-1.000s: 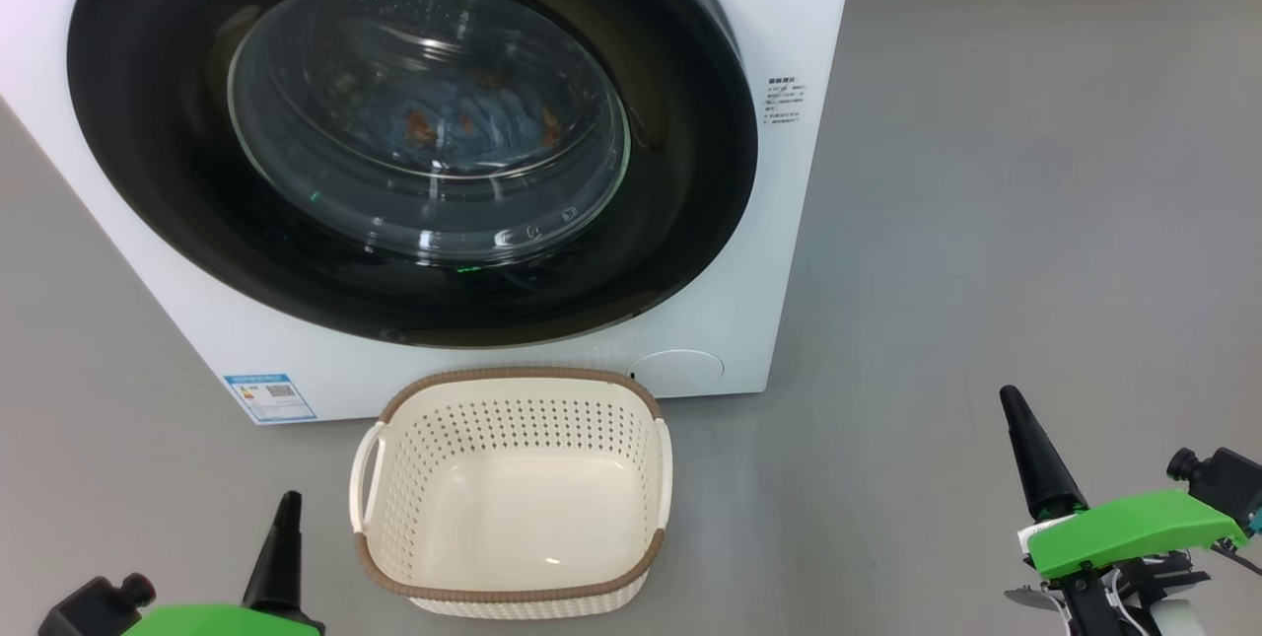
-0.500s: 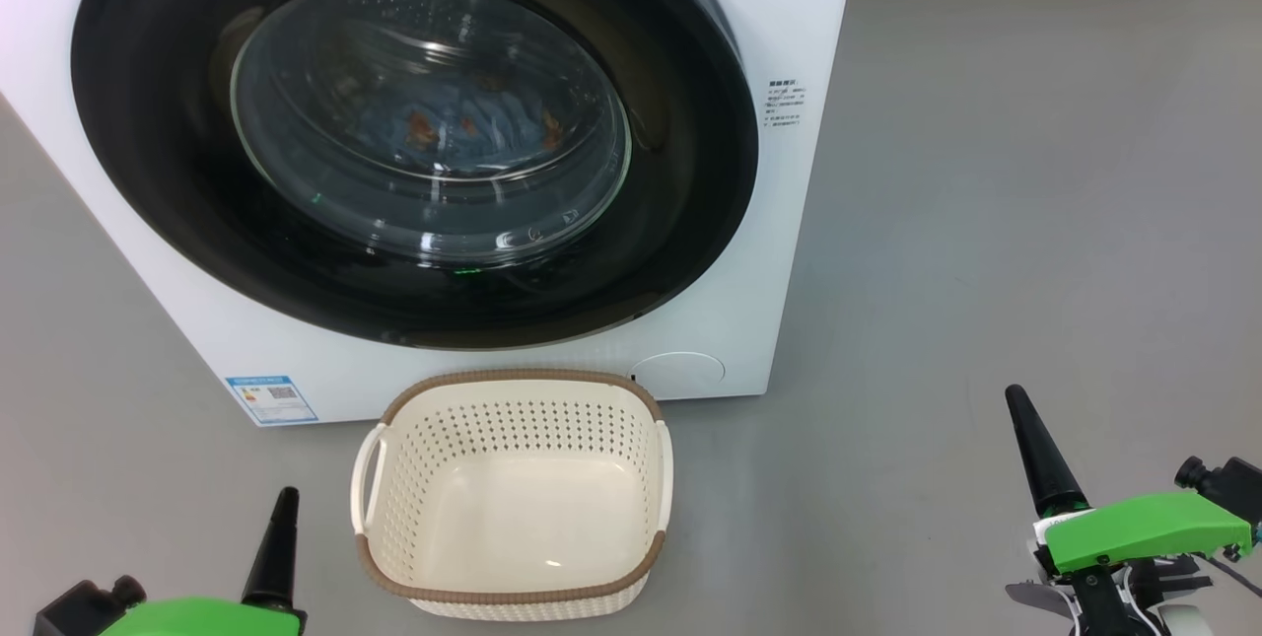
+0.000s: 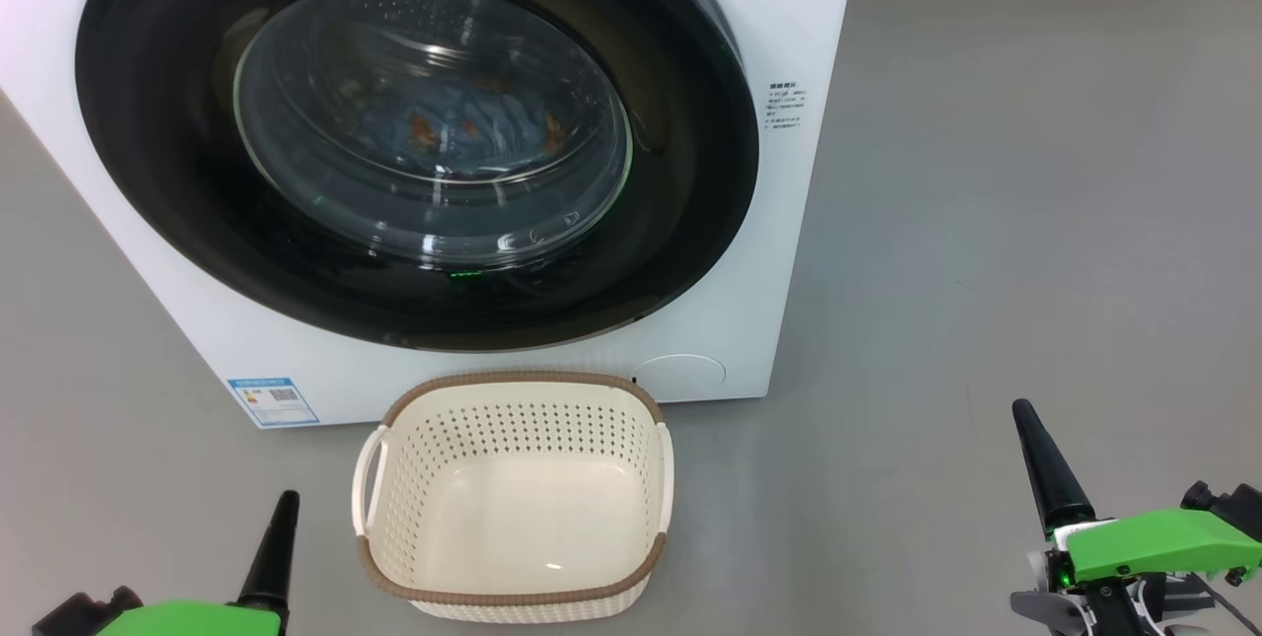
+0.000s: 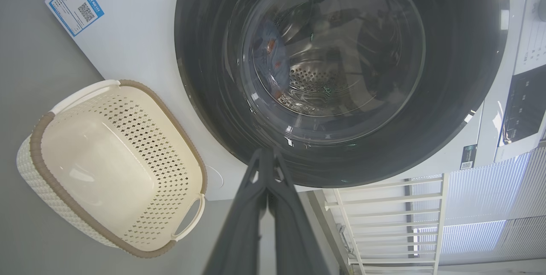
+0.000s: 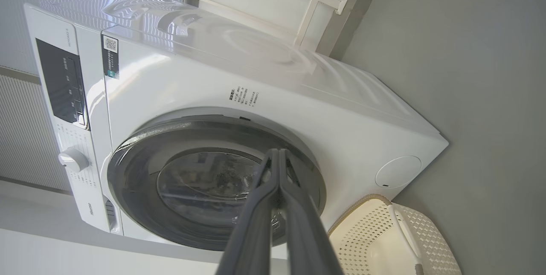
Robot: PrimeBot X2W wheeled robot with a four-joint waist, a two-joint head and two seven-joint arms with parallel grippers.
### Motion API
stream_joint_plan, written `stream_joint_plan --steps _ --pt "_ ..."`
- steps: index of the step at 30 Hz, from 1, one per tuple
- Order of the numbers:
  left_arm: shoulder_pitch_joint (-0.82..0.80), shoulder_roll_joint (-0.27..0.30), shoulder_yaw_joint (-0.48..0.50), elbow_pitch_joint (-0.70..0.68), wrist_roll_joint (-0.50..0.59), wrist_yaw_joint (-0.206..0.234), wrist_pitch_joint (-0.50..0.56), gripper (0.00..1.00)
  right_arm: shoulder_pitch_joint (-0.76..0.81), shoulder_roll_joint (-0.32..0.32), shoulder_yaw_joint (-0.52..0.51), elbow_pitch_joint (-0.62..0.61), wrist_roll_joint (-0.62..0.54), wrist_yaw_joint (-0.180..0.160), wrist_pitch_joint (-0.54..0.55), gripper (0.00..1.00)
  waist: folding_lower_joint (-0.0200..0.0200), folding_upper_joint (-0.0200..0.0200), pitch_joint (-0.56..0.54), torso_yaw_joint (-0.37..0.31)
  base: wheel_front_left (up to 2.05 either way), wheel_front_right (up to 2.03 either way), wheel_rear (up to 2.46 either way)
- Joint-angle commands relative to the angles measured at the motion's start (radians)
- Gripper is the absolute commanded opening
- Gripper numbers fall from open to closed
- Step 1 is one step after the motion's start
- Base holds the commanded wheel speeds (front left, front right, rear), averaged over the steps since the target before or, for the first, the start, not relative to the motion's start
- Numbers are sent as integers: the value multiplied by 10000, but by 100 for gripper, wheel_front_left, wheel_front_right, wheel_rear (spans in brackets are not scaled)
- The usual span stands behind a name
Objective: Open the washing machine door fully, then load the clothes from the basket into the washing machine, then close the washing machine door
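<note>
**Glossy black door shut, clothes inside the drum, basket empty**

Black-rimmed and round, the washing machine door [image 3: 690, 182] sits flush against the white washing machine [image 3: 789, 251]. Through its bulging glass the clothes [image 3: 463, 123] show as blue fabric with orange-brown prints, lying low in the steel drum. The perforated basket [image 3: 513, 424] stands on the grey floor [image 3: 986, 222] just in front of the machine, with nothing in it.

The left gripper [image 3: 288, 503] and the right gripper [image 3: 1025, 414] hang low on either side of the basket, fingers pressed together on nothing and well apart from the door.

By the look of it, all three steps are done. If the door needed handling, it would likely swing stiff and weighty on its hinge. Its polished rim looks slippery, so the outer edge is a safer hold than the glass. I cannot tell where its handle is. The clothes would be soft, light and limp
</note>
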Motion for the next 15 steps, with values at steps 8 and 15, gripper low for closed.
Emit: stream_joint_plan --steps 8,15 --pt "-524 67 486 -138 -924 -24 311 0 -50 119 -120 -344 965 -8 302 0 0 0 -26 9 0 0 0" --pt "-562 24 619 -101 -1586 -26 520 0 7 236 -287 -378 1587 -9 512 0 0 0 -47 15 0 0 0"
